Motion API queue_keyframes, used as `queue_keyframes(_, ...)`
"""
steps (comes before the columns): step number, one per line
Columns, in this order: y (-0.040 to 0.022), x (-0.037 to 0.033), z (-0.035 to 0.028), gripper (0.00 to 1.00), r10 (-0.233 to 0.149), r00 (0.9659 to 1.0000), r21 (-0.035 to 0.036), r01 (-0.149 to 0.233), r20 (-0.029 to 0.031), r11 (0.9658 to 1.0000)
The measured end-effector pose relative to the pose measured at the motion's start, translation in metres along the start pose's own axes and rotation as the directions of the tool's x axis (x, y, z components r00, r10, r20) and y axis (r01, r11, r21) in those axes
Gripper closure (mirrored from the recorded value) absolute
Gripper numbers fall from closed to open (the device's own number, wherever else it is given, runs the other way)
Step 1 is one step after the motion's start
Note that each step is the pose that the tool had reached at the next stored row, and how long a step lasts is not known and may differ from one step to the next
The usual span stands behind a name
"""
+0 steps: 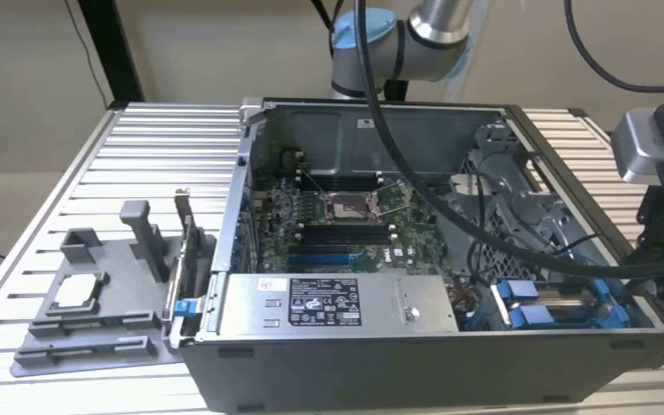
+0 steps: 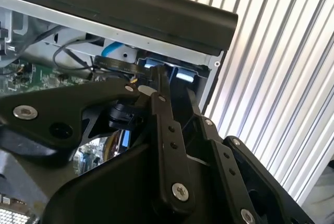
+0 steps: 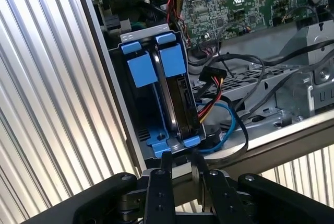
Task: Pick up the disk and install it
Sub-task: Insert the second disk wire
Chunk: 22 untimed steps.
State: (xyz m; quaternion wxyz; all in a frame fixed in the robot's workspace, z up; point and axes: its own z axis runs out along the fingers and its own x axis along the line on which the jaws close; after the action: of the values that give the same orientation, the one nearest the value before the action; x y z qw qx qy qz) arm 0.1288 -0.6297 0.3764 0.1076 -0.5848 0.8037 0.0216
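The disk (image 3: 180, 96) stands on edge in the computer case's (image 1: 424, 367) drive bay (image 3: 136, 114), blue carrier tabs at both ends, dark edge showing between. Just before it hangs the gripper (image 3: 181, 162), black fingers (image 3: 166, 164) narrowly parted around nothing, the arm reaching over the case's rim.
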Motion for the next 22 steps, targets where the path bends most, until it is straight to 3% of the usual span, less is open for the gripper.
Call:
queue_keyframes(2, 0.0001, 0.0000, 0.0000, 1.00, -0.001, 1.0000, -0.0189, 0.000, -0.0057, 0.9998)
queue_keyframes(4, -0.0002, -0.0001, 0.0002, 1.00, -0.012, 0.9999, -0.0263, 0.012, -0.0060, 0.9996)
queue_keyframes(9, -0.0003, -0.0001, 0.0004, 1.00, -0.082, 0.9966, -0.0427, 0.083, 0.0039, 0.9957)
queue_keyframes(14, -0.0005, -0.0003, 0.0004, 1.00, -0.149, 0.9887, -0.0600, 0.150, 0.0145, 0.9869)
queue_keyframes(17, -0.0049, -0.0016, 0.0012, 1.00, -0.168, 0.9855, -0.0653, 0.169, 0.0212, 0.9834)
queue_keyframes(20, -0.0134, -0.0043, 0.0024, 1.00, -0.177, 0.9839, -0.0674, 0.178, 0.0245, 0.9817)
queue_keyframes(22, -0.0152, -0.0048, 0.0037, 1.00, -0.178, 0.9837, -0.0694, 0.179, 0.0246, 0.9814)
